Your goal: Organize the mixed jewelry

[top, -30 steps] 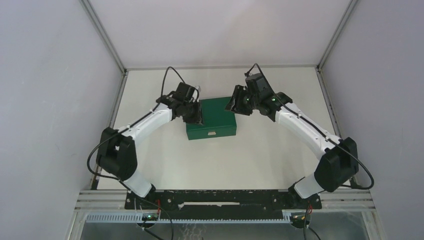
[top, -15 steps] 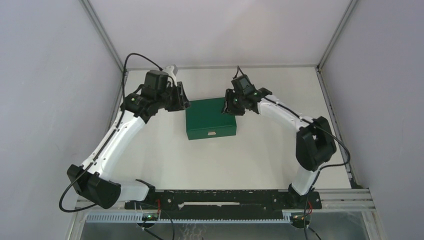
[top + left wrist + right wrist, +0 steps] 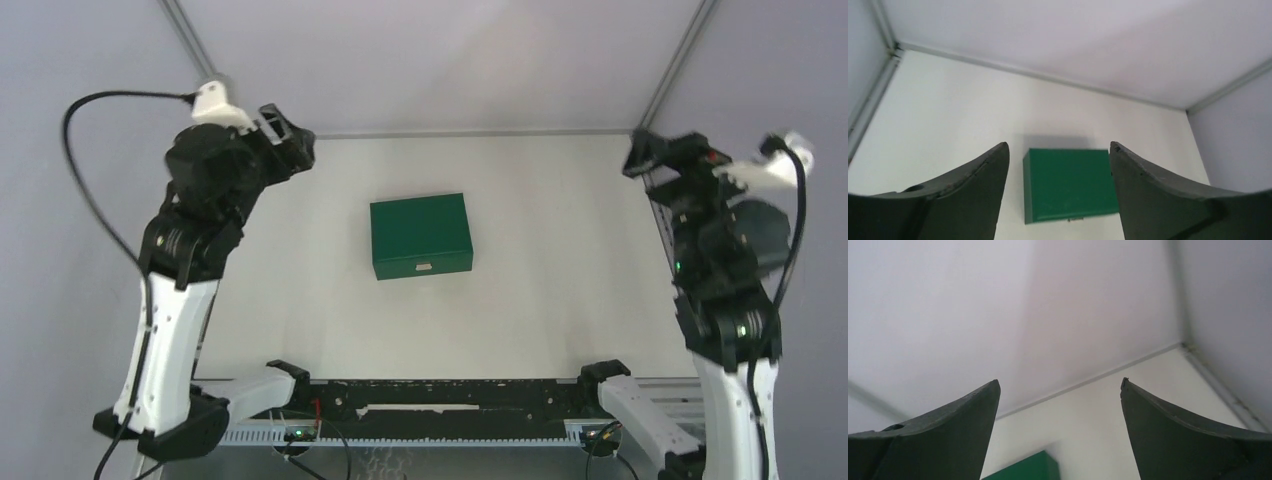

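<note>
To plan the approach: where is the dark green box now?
In the top external view the closed dark green box lies near the middle of the white table, its latch facing the near edge.

The white desk fills the middle of the top view, bordered by pale walls at the upper, left and right sides. A dark green box lies flat on it at frame centre, lid closed, with a small pale clasp on its lower face.

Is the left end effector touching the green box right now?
Apart. The top external view shows the left end effector up near the far-left corner, with bare table between it and the green box.
</note>
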Motion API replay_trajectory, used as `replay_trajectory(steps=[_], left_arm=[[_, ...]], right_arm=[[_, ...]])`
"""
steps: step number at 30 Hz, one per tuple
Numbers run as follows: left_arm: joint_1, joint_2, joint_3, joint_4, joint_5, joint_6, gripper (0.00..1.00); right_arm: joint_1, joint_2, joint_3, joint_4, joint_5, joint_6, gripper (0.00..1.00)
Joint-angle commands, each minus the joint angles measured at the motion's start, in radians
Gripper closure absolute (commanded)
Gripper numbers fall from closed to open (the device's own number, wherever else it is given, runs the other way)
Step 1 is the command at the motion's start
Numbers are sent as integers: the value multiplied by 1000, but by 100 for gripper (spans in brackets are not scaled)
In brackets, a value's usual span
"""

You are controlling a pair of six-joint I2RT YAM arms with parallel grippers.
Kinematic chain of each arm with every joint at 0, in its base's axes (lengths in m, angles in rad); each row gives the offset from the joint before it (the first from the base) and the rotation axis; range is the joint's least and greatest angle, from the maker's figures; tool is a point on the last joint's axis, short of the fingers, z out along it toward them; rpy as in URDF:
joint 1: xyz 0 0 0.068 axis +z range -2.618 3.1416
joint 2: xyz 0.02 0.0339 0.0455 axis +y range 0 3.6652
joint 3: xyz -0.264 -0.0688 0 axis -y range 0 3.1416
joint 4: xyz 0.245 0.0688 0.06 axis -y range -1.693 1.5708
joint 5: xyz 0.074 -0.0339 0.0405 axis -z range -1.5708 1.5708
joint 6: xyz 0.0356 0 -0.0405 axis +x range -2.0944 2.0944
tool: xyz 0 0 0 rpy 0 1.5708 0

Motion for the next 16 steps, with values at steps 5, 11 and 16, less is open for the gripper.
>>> replay_trajectory(steps=[5, 11, 16], left_arm=[[4, -265, -271, 244, -339, 51, 1], [3, -335, -340, 260, -307, 55, 0], [3, -325, -325, 241, -352, 41, 0]], right_arm=[[-63, -262, -334, 34, 348, -45, 0], [-68, -256, -335, -10, 341, -30, 0], [-68, -254, -335, 22, 318, -16, 0]])
